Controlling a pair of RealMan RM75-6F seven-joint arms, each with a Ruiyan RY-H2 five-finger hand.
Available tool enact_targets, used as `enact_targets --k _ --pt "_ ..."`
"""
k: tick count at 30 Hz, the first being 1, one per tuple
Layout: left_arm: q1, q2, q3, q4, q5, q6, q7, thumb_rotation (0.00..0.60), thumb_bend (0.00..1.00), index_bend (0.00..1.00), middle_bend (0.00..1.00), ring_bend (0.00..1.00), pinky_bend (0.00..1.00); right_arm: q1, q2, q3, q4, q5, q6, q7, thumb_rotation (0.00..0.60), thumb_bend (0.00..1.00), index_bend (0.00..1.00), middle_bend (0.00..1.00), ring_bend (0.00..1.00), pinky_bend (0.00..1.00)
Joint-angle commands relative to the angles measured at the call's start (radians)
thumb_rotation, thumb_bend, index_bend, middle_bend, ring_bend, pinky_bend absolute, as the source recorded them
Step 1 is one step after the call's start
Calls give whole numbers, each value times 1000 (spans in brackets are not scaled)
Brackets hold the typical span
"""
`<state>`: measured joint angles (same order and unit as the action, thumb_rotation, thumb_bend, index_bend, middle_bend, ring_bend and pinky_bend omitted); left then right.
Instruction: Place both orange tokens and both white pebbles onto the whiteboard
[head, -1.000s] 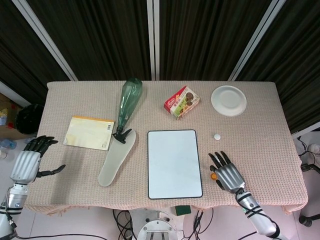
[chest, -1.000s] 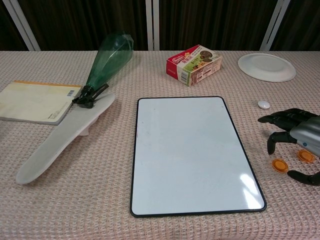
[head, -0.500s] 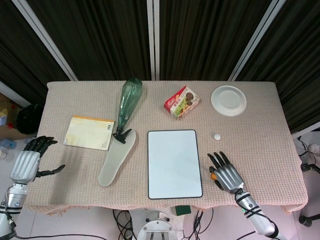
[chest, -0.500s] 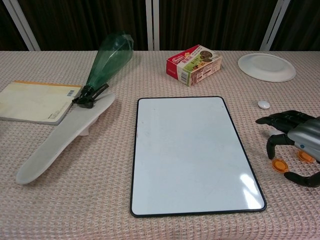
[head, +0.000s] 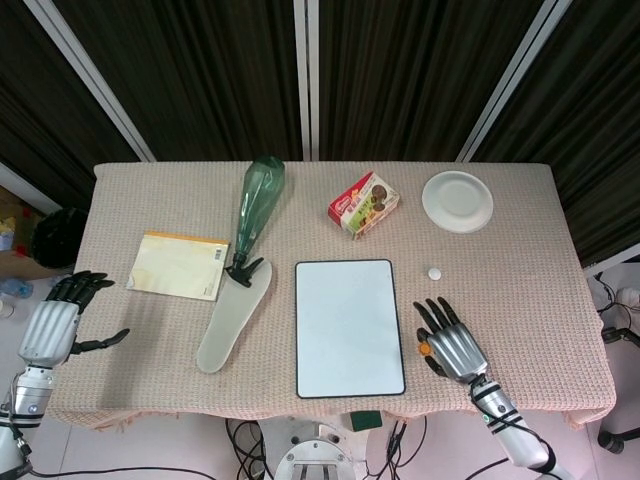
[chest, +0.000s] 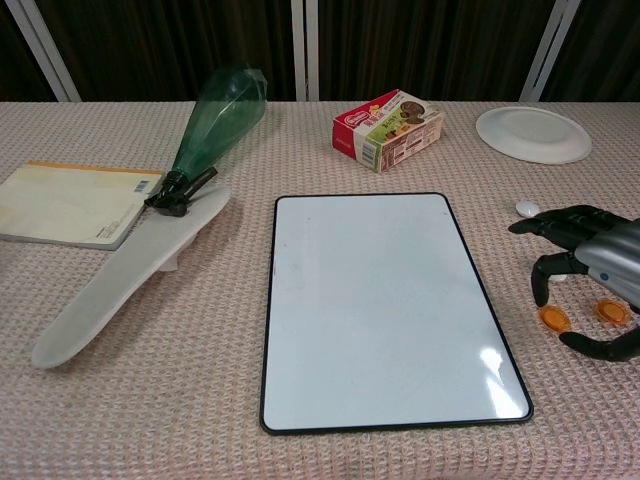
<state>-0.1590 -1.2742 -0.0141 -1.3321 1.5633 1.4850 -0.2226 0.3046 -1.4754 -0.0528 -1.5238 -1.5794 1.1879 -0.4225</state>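
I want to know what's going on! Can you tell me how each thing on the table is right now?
whiteboard: flat, nothing on it
orange tokens: one held in the right hand, one on the cloth under it
white pebble: on the cloth
right hand: holds one token between finger and thumb
left hand: holds nothing
green bottle: lying down
plate: empty

The right hand (head: 455, 345) is low over the tabletop (head: 530, 290), palm down, with its back facing up. Its dark fingers (chest: 550, 222) are spread apart and bent down, and the thumb (chest: 600, 345) curls in on the near side. It holds an orange token between finger and thumb. Its wrist and arm run back toward the near right corner. The left hand (head: 55, 322) is out past the left edge, far from the right hand. Its fingers (head: 85, 285) are apart and point up and to the right, and its thumb (head: 105, 342) sticks out to the side. It holds nothing.
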Motion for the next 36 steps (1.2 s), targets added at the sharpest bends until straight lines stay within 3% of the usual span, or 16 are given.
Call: enact_targets --k 1,4,10,16,26,31,36 --pt "2 1 -2 5 -4 1 -9 349 89 254 208 132 187 25 10 17 -6 -36 10 -8 600 320 597 45 0 0" --pt "8 6 -11 15 -17 8 -22 354 89 254 208 132 187 61 18 38 -33 -63 -4 -38 600 320 612 46 0 0" --pt "18 16 -23 34 -37 17 -32 349 88 261 208 132 187 162 8 81 -126 -38 -143 -92 600 320 622 44 0 0" --pt "21 15 -21 41 -35 15 -42 347 89 261 208 132 187 224 -77 106 -115 14 -231 -203 600 321 624 42 0 0" --pt "20 14 -19 54 -31 7 -55 348 89 261 208 132 187 263 -159 101 -81 72 -269 -269 600 319 627 41 0 0" --pt "22 17 -19 54 -32 7 -57 351 89 261 208 132 187 269 -160 93 -89 84 -265 -267 600 310 460 40 0 0" --pt "21 17 -18 55 -33 1 -44 345 88 261 208 132 187 269 -152 85 -104 102 -257 -270 600 299 383 37 0 0"
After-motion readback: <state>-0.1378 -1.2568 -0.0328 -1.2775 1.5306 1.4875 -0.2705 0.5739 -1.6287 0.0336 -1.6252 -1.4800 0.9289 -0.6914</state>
